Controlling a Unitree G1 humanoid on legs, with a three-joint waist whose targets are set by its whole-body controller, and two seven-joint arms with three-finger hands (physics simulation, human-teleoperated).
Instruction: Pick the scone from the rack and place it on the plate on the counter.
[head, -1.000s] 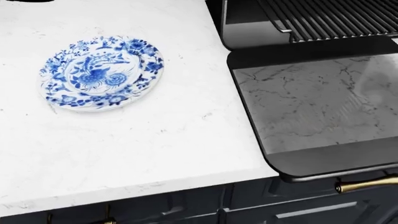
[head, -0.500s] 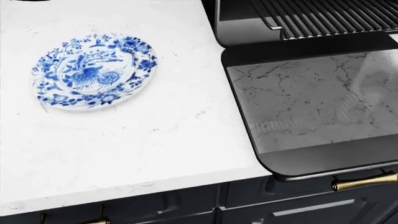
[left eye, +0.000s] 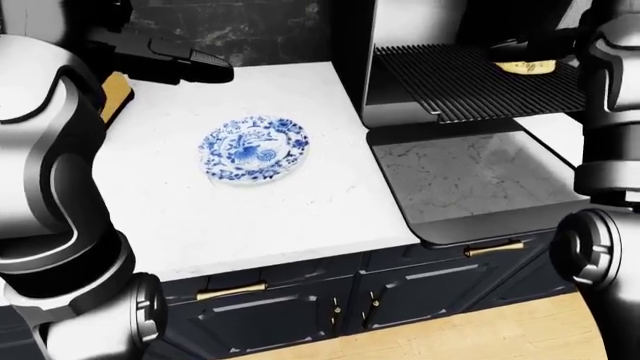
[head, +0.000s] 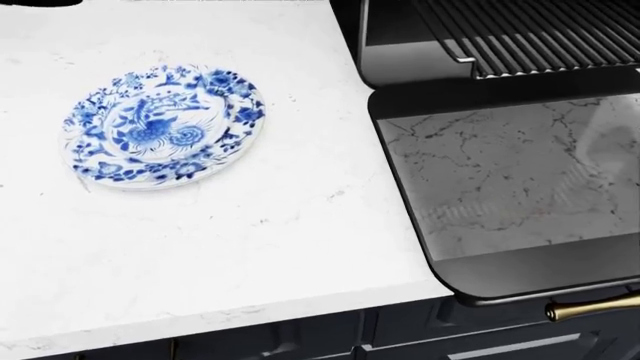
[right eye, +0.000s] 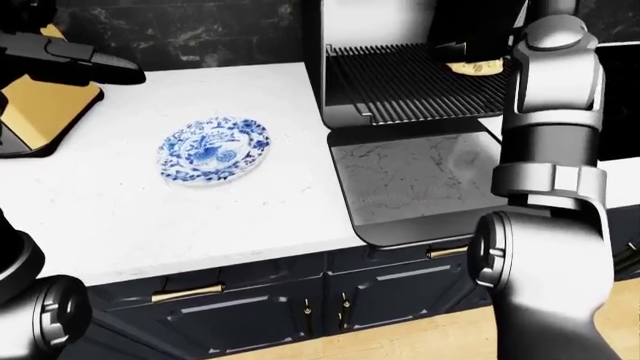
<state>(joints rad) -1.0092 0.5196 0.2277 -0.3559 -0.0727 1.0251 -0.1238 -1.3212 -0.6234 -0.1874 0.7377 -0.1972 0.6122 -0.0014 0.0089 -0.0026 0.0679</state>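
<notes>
- Right hand (left eye: 520, 46) is up at the rack (left eye: 470, 86), right by the scone (left eye: 527, 67), but the arm hides the fingers, so I cannot tell whether it is gripping.
- Scone sits on the rack bars near the top right of the left-eye view (only partly visible past the arm).
- Left hand (left eye: 185, 64) hovers over the white counter (left eye: 270, 217), fingers stretched out, holding nothing.
- Blue-and-white plate (head: 160, 129) lies bare on the counter, well apart from the rack.
- Oven door (head: 510, 180) hangs open beside the counter, glass reflecting marble.
</notes>
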